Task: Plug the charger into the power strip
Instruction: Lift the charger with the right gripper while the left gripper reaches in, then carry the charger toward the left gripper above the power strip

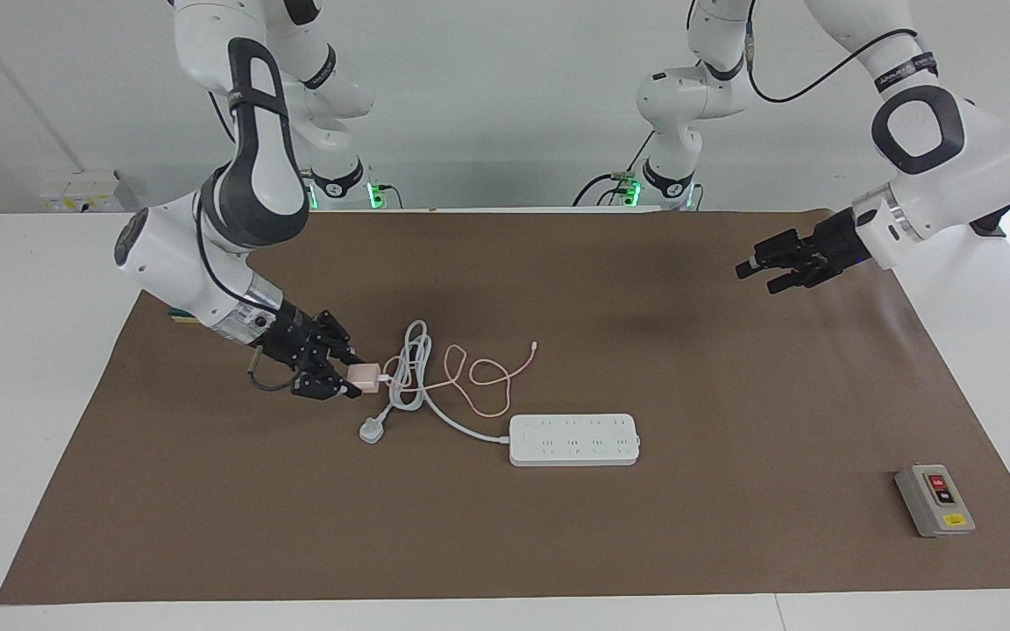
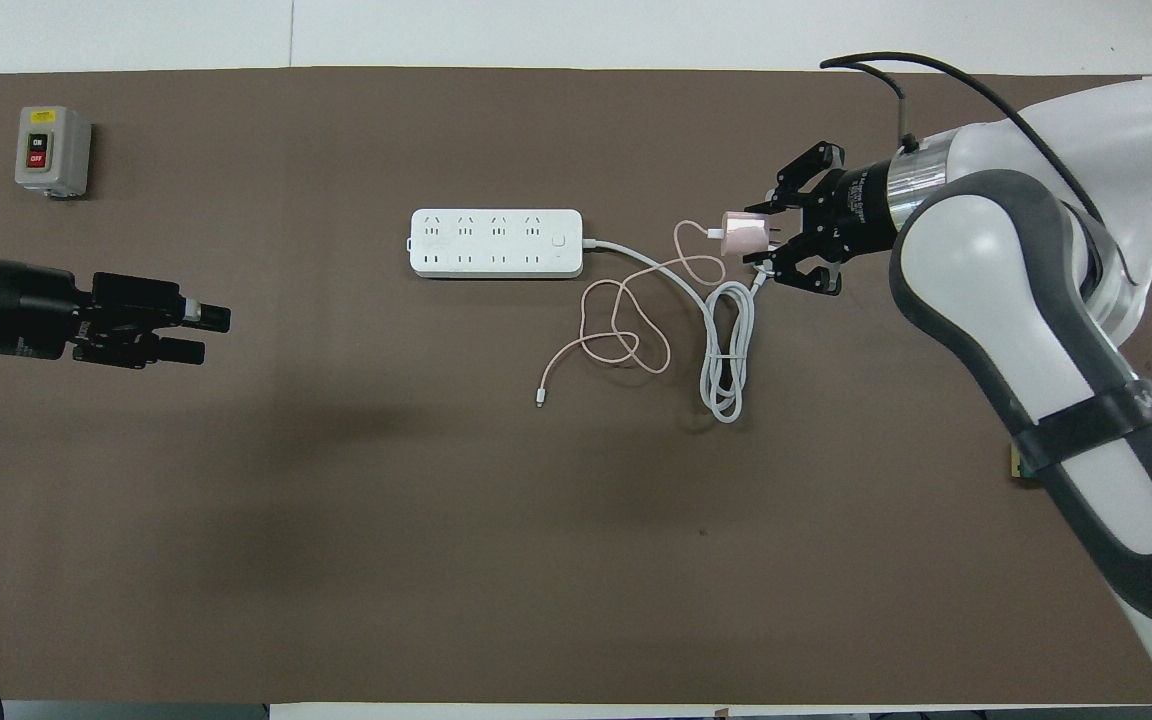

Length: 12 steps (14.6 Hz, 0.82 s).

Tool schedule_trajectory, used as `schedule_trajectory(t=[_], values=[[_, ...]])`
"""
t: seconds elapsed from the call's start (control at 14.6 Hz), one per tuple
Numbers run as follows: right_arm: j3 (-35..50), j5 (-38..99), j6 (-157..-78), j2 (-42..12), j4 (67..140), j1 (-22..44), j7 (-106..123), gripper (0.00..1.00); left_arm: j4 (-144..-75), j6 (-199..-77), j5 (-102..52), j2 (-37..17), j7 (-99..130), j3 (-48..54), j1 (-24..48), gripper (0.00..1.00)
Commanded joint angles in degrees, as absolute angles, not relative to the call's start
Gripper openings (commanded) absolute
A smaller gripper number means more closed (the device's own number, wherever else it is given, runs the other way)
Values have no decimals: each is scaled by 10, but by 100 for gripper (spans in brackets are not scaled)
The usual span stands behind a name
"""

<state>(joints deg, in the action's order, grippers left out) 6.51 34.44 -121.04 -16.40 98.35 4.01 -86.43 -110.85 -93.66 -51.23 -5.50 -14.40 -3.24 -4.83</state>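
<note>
Partly hidden between the right gripper's [image 1: 354,375] fingertips: the charger [image 1: 366,376]. Unclear whether its prongs [image 2: 774,233] show. Covered by the right arm: all but a corner of a small green-edged object [image 1: 179,317]. Cut off by the frame edges: both arms' upper links.

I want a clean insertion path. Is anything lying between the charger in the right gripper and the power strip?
Only cords. The right gripper holds the charger, and between it and the power strip lie the strip's coiled grey-white cord and the charger's own pink cable, low on the mat.
</note>
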Motion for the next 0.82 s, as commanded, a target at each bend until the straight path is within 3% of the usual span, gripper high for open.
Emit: schedule_trajectory(t=[0.0,0.55,0.75], values=[[62,316,-1206,-163,972,75,-935,5,-1153,-941,-620,-76,-158,-28,-60,100],[62,296,-1259,-164,962,162,-1042,3,-1158,-890,-864,-191,-305,-22,-12,100],[62,276,-1282,-171,940,201,-1114,3,-1113,-854,-907,-249,-325,-22,5,100]])
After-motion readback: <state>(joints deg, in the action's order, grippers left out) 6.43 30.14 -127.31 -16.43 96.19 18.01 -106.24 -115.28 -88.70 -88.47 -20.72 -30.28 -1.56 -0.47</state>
